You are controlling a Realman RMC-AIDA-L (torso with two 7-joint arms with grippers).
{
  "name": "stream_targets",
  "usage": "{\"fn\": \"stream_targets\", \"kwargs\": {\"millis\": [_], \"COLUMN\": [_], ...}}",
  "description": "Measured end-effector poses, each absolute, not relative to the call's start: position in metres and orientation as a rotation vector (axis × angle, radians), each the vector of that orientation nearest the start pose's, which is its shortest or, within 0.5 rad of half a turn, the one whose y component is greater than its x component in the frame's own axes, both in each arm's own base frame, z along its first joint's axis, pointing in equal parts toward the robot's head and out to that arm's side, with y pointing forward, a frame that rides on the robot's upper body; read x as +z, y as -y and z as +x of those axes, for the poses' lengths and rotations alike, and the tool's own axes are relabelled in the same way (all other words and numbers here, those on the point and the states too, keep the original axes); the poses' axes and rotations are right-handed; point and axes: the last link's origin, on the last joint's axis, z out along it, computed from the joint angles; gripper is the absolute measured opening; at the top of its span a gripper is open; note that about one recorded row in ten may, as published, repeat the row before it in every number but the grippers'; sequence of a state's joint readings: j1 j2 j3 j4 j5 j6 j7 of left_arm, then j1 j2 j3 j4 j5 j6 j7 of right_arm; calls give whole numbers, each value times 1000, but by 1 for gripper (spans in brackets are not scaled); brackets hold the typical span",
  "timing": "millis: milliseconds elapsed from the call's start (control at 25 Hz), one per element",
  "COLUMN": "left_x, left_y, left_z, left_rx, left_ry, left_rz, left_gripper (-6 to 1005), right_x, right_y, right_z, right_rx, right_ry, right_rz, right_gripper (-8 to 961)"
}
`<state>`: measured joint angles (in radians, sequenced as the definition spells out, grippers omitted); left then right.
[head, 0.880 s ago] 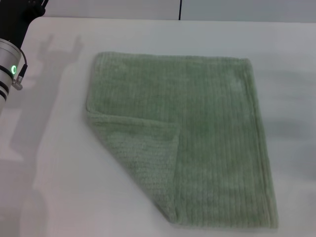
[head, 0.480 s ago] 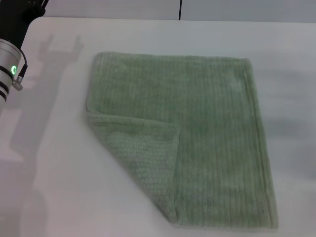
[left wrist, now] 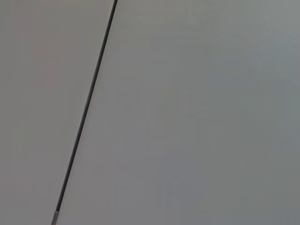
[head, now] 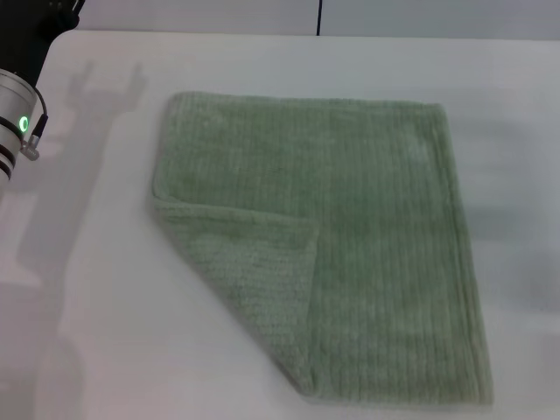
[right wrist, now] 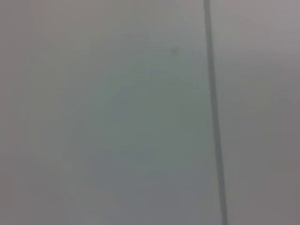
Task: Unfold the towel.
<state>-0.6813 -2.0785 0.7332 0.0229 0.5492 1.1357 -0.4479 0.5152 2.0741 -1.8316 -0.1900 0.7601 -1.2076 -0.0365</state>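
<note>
currently the towel (head: 350, 245) lies flat on the white table (head: 262, 61), its near-left corner folded over onto its top as a triangular flap. the left arm (head: 19, 96) is at the far-left edge of the head view, well apart from the towel; its gripper is open. the right gripper is out of view. both wrist views show only a plain surface with a dark seam

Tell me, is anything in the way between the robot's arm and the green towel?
Nothing visible. Only bare white table lies between the left arm, at the table's left edge, and the towel, whose near-left corner is folded over.
</note>
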Motion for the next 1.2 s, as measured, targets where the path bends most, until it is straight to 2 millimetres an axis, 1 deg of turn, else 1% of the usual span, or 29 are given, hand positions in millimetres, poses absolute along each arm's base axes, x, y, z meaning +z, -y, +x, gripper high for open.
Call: {"fn": "stream_targets", "kwargs": {"millis": [40, 240, 520, 720, 760, 800, 960, 1000, 1040, 1080, 1120, 1160, 1200], "left_x": [22, 22, 23, 23, 23, 23, 24, 24, 24, 24, 24, 24, 24], "left_y": [-402, -402, -402, -402, -402, -402, -402, -402, -402, -402, -402, -402, -402], "left_z": [-290, -290, -289, -289, -289, -289, -290, -290, -290, -291, -291, -291, -291], "left_rx": [-938, -939, -943, -944, -944, -944, -941, -941, -940, -940, -939, -939, -939], "left_ry": [654, 653, 650, 650, 651, 651, 653, 653, 653, 653, 654, 654, 654], "left_rz": [-1475, -1476, -1474, -1471, -1469, -1469, -1468, -1468, -1468, -1468, -1468, -1468, -1468], "left_gripper": [813, 813, 813, 813, 813, 813, 812, 812, 812, 812, 812, 812, 812], "right_x": [45, 41, 35, 26, 19, 19, 4, 4, 2, 2, 2, 1, 1], "right_y": [-370, -373, -377, -382, -386, -386, -399, -399, -404, -404, -408, -413, -413], "right_z": [313, 305, 298, 291, 287, 287, 275, 275, 267, 267, 264, 260, 260], "right_rx": [689, 707, 721, 714, 703, 703, 654, 654, 632, 632, 610, 547, 547], "right_ry": [-394, -379, -391, -395, -413, -413, -503, -503, -530, -530, -545, -585, -585], "right_rz": [-1282, -1309, -1343, -1406, -1451, -1451, -1550, -1550, -1575, -1575, -1587, -1623, -1623], "right_gripper": [585, 582, 366, 143, 130, 116, 63, 50, 37, 24, 10, -3, -3]}}
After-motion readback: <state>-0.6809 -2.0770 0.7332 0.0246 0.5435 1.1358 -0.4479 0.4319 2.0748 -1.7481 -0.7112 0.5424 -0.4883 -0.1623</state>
